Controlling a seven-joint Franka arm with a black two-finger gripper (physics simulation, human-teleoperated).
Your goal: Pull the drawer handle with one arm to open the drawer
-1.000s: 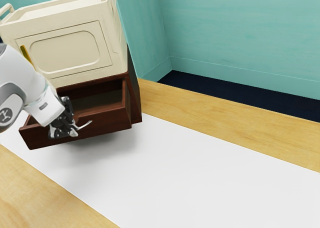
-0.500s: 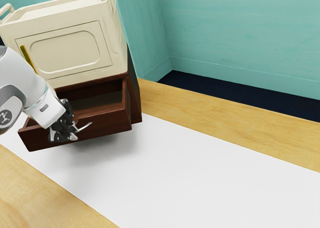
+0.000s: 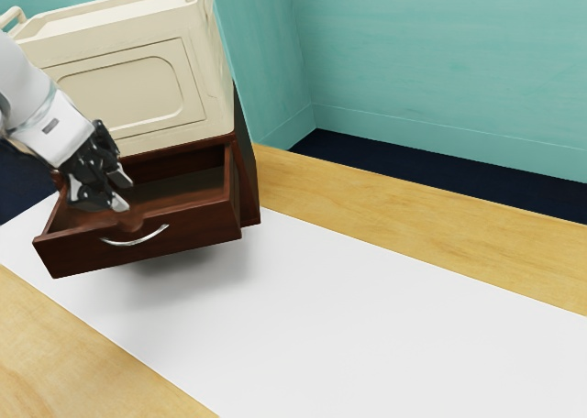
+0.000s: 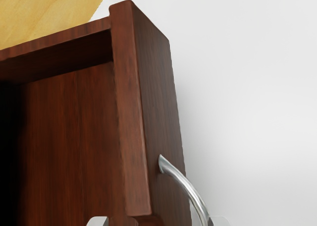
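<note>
One white arm enters from the exterior view's left, and its gripper hangs over the drawer, close to the front's upper edge; the two fingers stand apart with nothing clamped between them, and the handle, a curved metal bar, sits free on the outer face just below; rightward, the drawer stands well out of the dark cabinet, so the opening looks achieved, and what remains is probably only to draw the hand clear; the danger lies in that departure, since a fingertip dipping inside the front and moving toward the cabinet could catch the wood and shove the drawer back in; a retreat too low might scrape the rim, and one too near the cream box on top could knock it; should more pull be wanted, fingers set off-line would slip from the thin bar, while too hard a tug could drag the cabinet over the white mat farther right.
</note>
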